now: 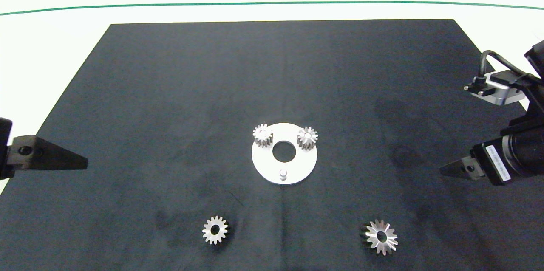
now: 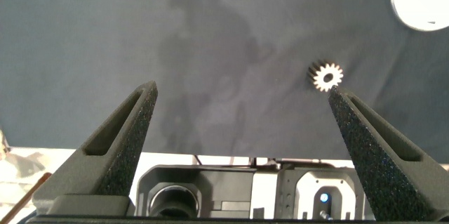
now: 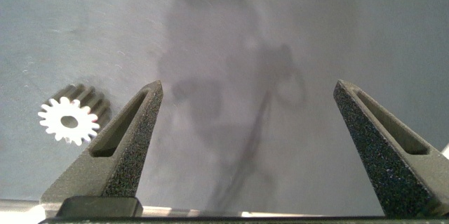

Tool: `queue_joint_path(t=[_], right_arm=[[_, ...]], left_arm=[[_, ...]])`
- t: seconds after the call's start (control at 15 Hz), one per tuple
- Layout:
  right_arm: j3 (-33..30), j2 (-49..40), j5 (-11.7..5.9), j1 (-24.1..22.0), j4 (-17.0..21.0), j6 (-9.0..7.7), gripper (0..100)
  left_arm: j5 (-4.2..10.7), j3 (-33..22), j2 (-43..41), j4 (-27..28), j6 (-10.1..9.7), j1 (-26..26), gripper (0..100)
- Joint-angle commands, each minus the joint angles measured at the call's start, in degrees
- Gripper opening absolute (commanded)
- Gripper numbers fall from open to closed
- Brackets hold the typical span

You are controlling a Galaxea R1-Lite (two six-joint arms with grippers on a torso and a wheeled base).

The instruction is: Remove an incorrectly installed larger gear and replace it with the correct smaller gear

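Gears first, though I take the scene by size: the black mat (image 1: 170,92) covers most of the white table (image 1: 51,41), with a thin green line (image 1: 272,3) running across the table beyond the mat's far edge.

My left gripper (image 1: 83,163) comes in at the mat's left edge, and the right gripper (image 1: 444,170) at the right edge; both hang well apart from every part. In the left wrist view the left gripper (image 2: 242,94) has its fingers (image 2: 123,136) spread wide with nothing between them. The right wrist view shows the right gripper (image 3: 245,90) the same way, fingers (image 3: 126,140) wide and bare.

Mid-mat lies the white disc (image 1: 263,165), flat, with a round centre hole. Two small gears stand on its far rim: the left gear (image 1: 262,134) and the right gear (image 1: 307,137). On the disc's near rim I see a bare peg (image 1: 283,173), upright, with no gear on it.

The larger gear (image 1: 381,237) lies flat on the mat, near and to the right of the disc, well apart from it; I see it also beside the right fingers (image 3: 69,120), not touching.

The smaller gear (image 1: 215,230) lies flat on the mat, near and to the left of the disc, also well apart; the left wrist view shows it (image 2: 326,76) just off one fingertip.
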Motion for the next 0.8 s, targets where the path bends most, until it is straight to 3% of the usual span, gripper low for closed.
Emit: queue_joint_path(t=[0.07, 0.2, 0.4, 0.47, 0.6, 0.8], right_arm=[[-7.85, 2.46, -0.16, -3.77, 5.42, 1.39, 100], [-8.82, 1.32, -0.16, -4.74, 6.91, 1.83, 100], [-8.82, 1.05, -0.07, -6.41, 6.82, 1.74, 100], [-8.91, 1.05, -0.07, -6.32, 6.74, 1.83, 100], [-8.91, 1.14, -0.07, -6.32, 6.74, 1.83, 100], [-8.91, 0.97, -0.07, -6.32, 6.74, 1.83, 100]], left_arm=[[0.05, 2.52, 2.19, -3.34, -3.12, -4.28, 100], [1.98, 5.77, 5.00, -9.05, -11.12, -14.30, 100], [12.09, 11.22, 9.84, -14.15, -18.32, -24.15, 100], [14.55, 13.59, 11.16, -15.56, -20.17, -26.61, 100], [17.54, 18.42, 13.18, -18.98, -21.58, -30.65, 100], [18.42, 20.97, 14.67, -21.44, -22.37, -33.64, 100]])
